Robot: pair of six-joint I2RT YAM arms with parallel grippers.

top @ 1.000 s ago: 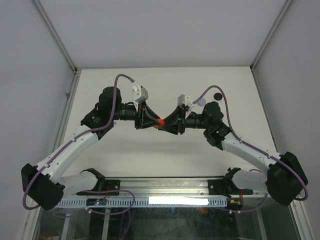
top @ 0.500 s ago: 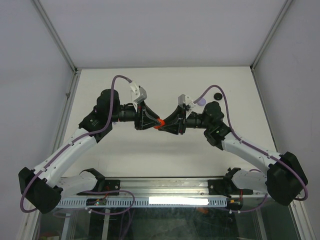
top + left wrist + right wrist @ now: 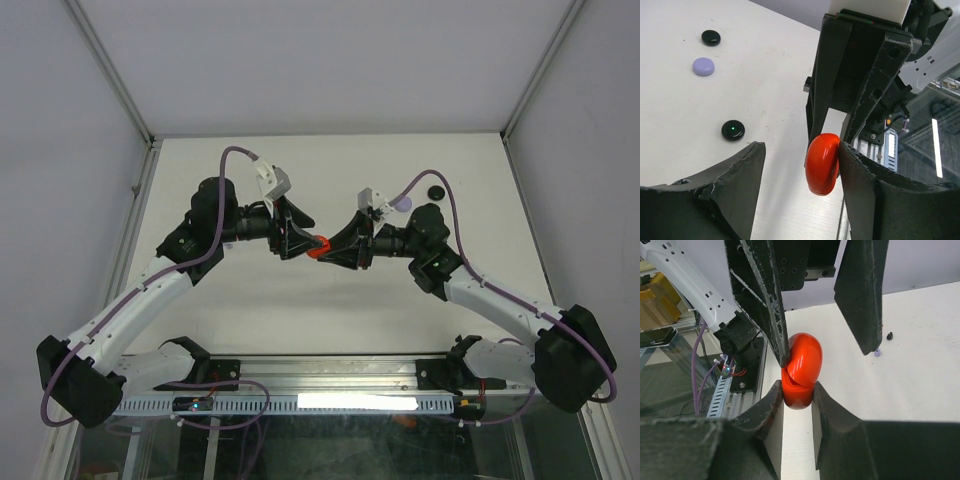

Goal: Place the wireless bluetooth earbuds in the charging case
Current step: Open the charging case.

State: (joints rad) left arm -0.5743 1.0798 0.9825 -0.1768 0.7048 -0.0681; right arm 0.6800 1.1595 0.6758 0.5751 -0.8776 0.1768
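The red charging case [image 3: 318, 245] hangs above the table's middle, between the two grippers. My right gripper [image 3: 328, 247] is shut on its lower half [image 3: 799, 392]. The lid [image 3: 802, 357] is tilted up a crack. My left gripper [image 3: 300, 232] is open around the case [image 3: 822, 163]; one finger [image 3: 865, 185] touches the lid and the other finger [image 3: 740, 185] stands well apart. A small black earbud with a green light [image 3: 733, 130] lies on the table. Another black piece [image 3: 711, 37] and a purple piece [image 3: 703, 66] lie further off.
In the top view the black piece [image 3: 435, 192] and the purple piece [image 3: 401, 204] lie at the back right, behind the right arm. White walls with metal rails [image 3: 130, 200] enclose the table. The arm bases and a cable rail [image 3: 330, 400] run along the near edge.
My left gripper has spread its jaws and drawn slightly back to the left. My right gripper still holds the red case in about the same place.
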